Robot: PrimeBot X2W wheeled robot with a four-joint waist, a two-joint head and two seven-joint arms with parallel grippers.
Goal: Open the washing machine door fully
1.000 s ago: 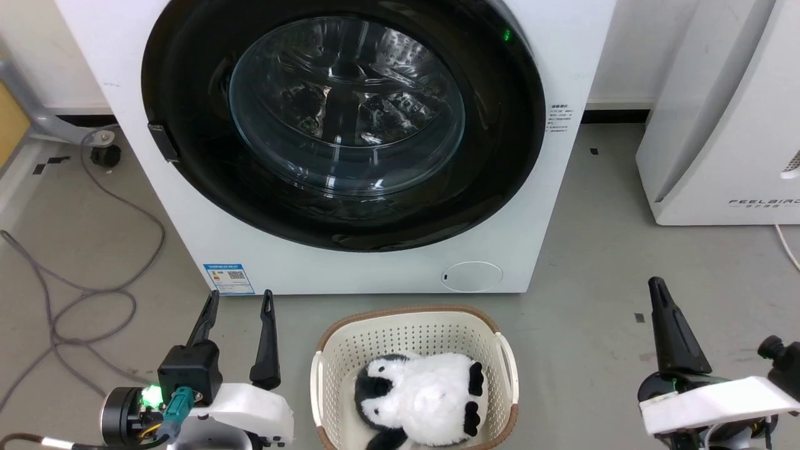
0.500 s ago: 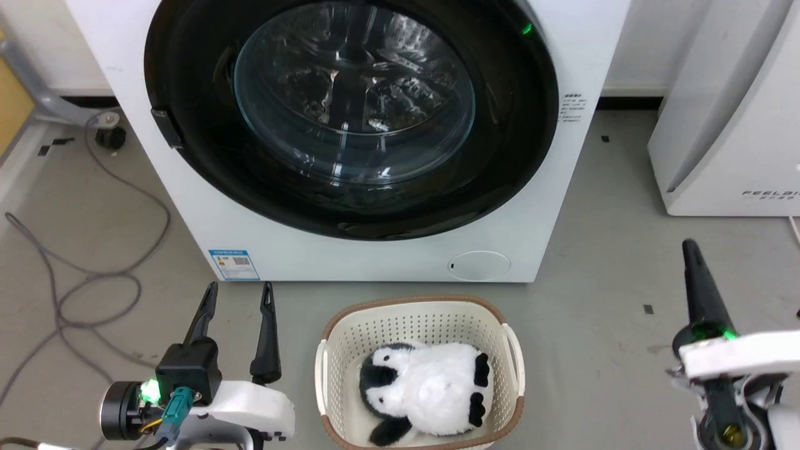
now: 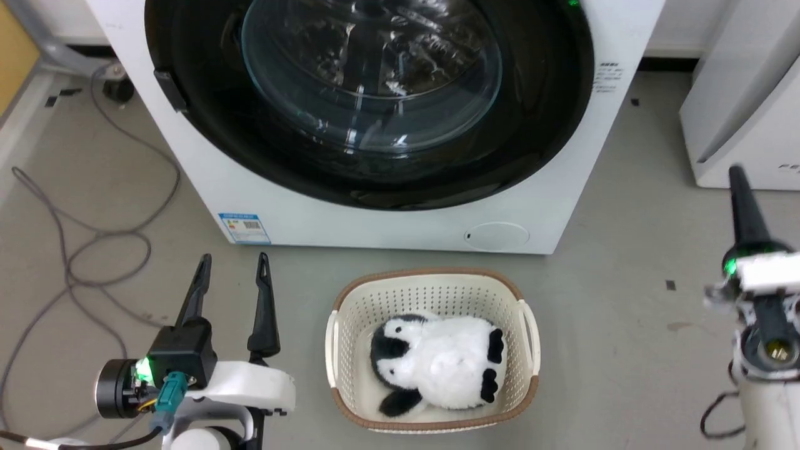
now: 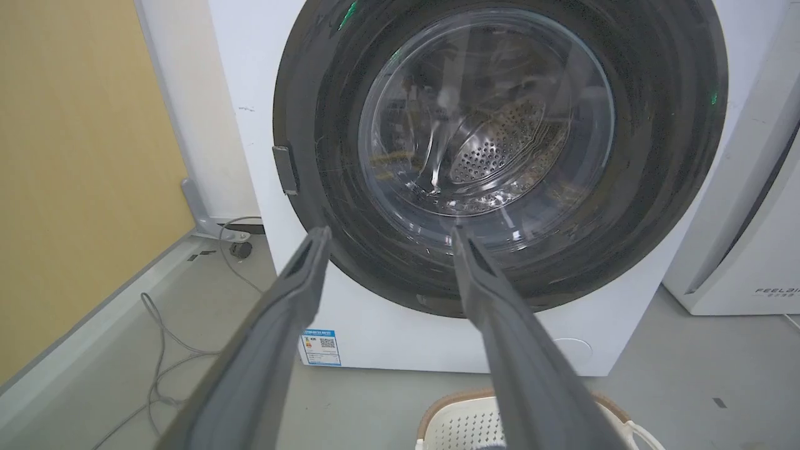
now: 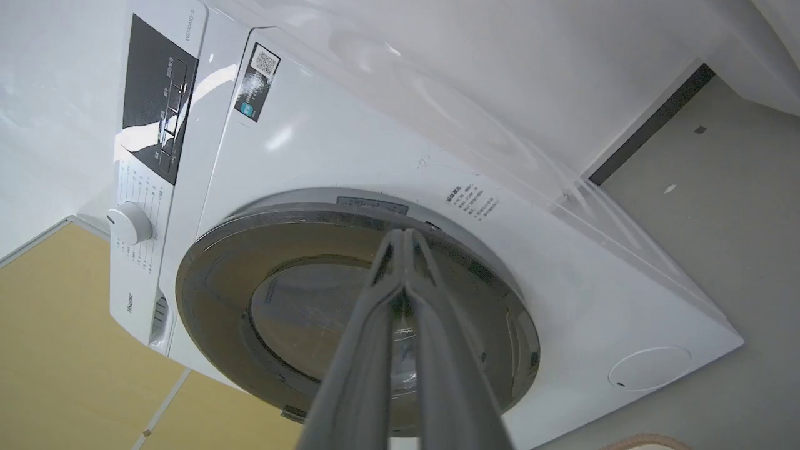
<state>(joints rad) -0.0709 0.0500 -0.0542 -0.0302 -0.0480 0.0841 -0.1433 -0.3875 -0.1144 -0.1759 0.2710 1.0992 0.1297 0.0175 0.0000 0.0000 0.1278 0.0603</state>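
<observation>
- The left tool (image 3: 234,257) stands wide, its two dark fingers well parted with nothing between them.
- The right tool (image 5: 405,232) is narrow, its fingertips pressed together and holding nothing.
- The washing machine door (image 3: 537,125) lies shut, flush against the front of the washing machine (image 3: 387,228), ahead of the left tool's tips and well apart from them.
- The handle tab (image 3: 170,89) sits on the door's left rim, further ahead of the left tool and a little to the left of its left finger.
- From the right tool, the door is ahead and off to the left, with bare floor (image 3: 625,281) between them.
- A blue label (image 3: 245,228) low on the machine front is just ahead of the left tool's tips, and the round filter cap (image 3: 497,236) is ahead and to its right.
- A cream basket (image 3: 425,274) stands on the floor just to the right of the left tool, with a black-and-white plush penguin (image 3: 437,369) lying in it.
- Grey cables (image 3: 94,250) trail over the floor to the left of the left tool.
- A white appliance (image 3: 744,112) stands ahead of the right tool.
</observation>
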